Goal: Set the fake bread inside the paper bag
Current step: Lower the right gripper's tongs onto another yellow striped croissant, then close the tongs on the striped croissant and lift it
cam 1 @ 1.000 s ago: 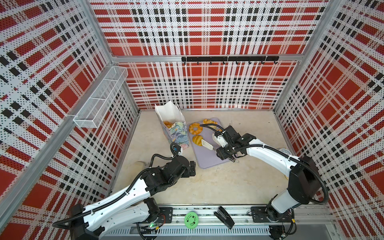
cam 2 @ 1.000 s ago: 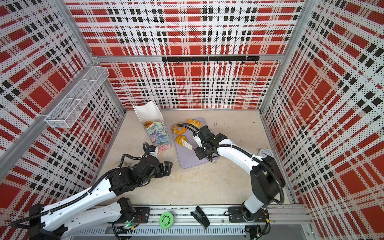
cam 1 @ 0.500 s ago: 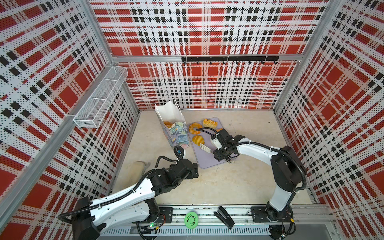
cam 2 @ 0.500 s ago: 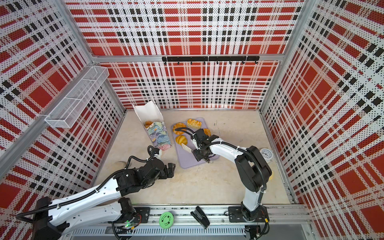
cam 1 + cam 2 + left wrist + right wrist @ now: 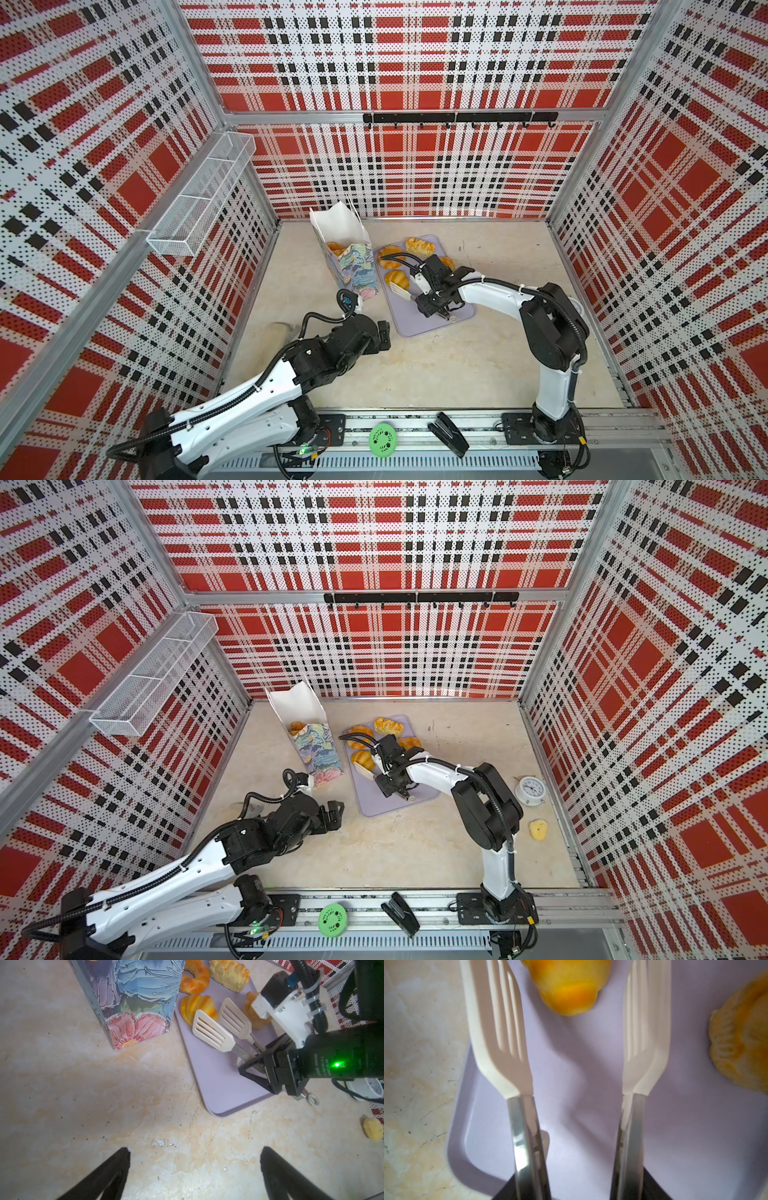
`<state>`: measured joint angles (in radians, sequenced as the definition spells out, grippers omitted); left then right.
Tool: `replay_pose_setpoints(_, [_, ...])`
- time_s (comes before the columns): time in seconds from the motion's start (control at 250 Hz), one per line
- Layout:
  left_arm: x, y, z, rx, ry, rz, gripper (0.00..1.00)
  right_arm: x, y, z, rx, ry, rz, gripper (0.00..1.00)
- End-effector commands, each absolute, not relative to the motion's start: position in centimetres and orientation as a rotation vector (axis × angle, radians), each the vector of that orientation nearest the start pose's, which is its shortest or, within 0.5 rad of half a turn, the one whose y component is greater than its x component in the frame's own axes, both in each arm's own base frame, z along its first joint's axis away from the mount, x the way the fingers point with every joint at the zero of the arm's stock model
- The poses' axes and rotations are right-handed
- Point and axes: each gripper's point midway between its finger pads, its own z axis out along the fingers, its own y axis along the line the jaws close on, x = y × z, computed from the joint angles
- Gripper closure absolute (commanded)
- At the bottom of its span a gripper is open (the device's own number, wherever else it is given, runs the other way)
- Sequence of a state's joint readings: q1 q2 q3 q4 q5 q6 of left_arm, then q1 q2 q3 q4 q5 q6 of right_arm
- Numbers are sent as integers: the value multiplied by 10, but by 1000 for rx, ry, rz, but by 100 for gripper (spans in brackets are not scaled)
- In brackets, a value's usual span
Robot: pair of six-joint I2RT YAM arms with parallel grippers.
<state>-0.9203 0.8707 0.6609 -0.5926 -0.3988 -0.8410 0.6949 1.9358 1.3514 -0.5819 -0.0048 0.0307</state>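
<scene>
The paper bag (image 5: pixel 351 266) stands upright at the back left with fake bread (image 5: pixel 336 248) showing inside it. Several more golden pieces lie on the lilac tray (image 5: pixel 432 320), among them a croissant (image 5: pixel 195 1008) closest to the bag. My right gripper (image 5: pixel 432 301) is part open, holding the spread arms of cream slotted tongs (image 5: pixel 212 1032). The tongs' blades (image 5: pixel 500 1043) stand apart just short of that croissant (image 5: pixel 566 987), with nothing between them. My left gripper (image 5: pixel 194 1150) is open and empty over bare table, in front of the bag (image 5: pixel 135 1001).
A white clock (image 5: pixel 530 789) and a small yellow lumpy piece (image 5: pixel 539 829) lie at the right, behind the right arm. A black stapler (image 5: pixel 401 912) and a green disc (image 5: pixel 332 917) rest on the front rail. A wire basket (image 5: pixel 199 199) hangs on the left wall.
My right gripper has carried the tongs leftward and a little nearer across the tray, towards the croissant beside the bag. The left gripper has barely shifted.
</scene>
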Motion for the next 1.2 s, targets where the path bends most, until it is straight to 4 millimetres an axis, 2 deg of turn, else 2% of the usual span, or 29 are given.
replay_pose_setpoints(0.0, [213,-165,152,-104,2335,-409,1,362,306,61,-930,2515,227,42])
replay_pose_setpoints(0.456, [215,-167,154,-96,2337,-410,1,368,314,53,-1045,2505,176,43])
replay_pose_setpoints(0.62, [217,-167,156,-93,2333,-409,1,368,312,51,-1085,2519,139,48])
replay_pose_setpoints(0.812, [219,-169,159,-92,2331,-407,1,363,303,45,-1147,2542,59,52])
replay_pose_setpoints(1.197, [223,-178,161,-56,2344,-401,0,348,284,56,-1102,2575,23,60])
